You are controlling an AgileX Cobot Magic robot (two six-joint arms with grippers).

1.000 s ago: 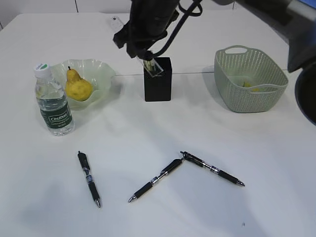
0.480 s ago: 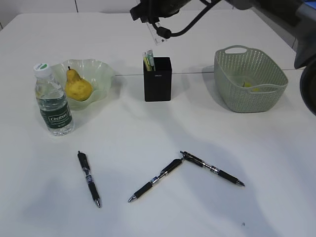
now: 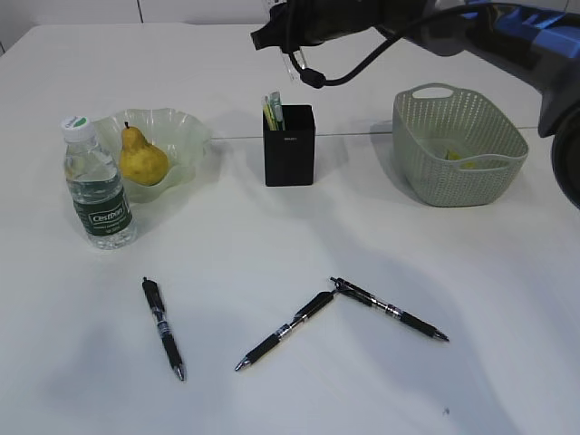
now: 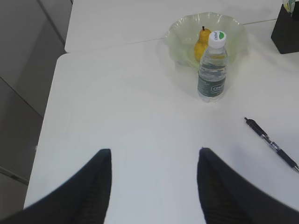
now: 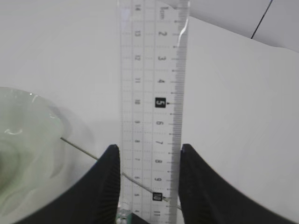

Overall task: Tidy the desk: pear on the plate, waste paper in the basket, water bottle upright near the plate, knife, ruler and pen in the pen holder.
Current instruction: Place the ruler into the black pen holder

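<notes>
Right tool [image 5: 148,182] clamped across the width of a clear ruler [image 5: 152,93], held above and behind the black pen holder [image 3: 289,145]; in the exterior view the ruler [image 3: 294,62] appears only as a faint sliver hanging below the dark arm. In the right wrist view its long axis runs straight away from the jaws, graduations climbing toward the tool, free end pointing outward; the exterior view suggests that end points roughly upward, slightly tilted. To seat it well, the lower end should probably be centred over the holder's opening, the long axis brought near vertical, and the descent kept slow so the tip clears the rim and the items already standing inside; release only once the tip is well within the walls. Left tool [image 4: 154,186] hovers over bare worktop [image 4: 131,116], jaws apart and empty. Elsewhere: pear [image 3: 142,159] on the green plate [image 3: 190,136], water bottle [image 3: 98,186] upright just beside it, yellowish scrap, likely paper, in the basket [image 3: 458,145]. Three pens, left pen [image 3: 164,328], middle pen [image 3: 285,331] and right pen [image 3: 390,310], lie flat on the worktop.
</notes>
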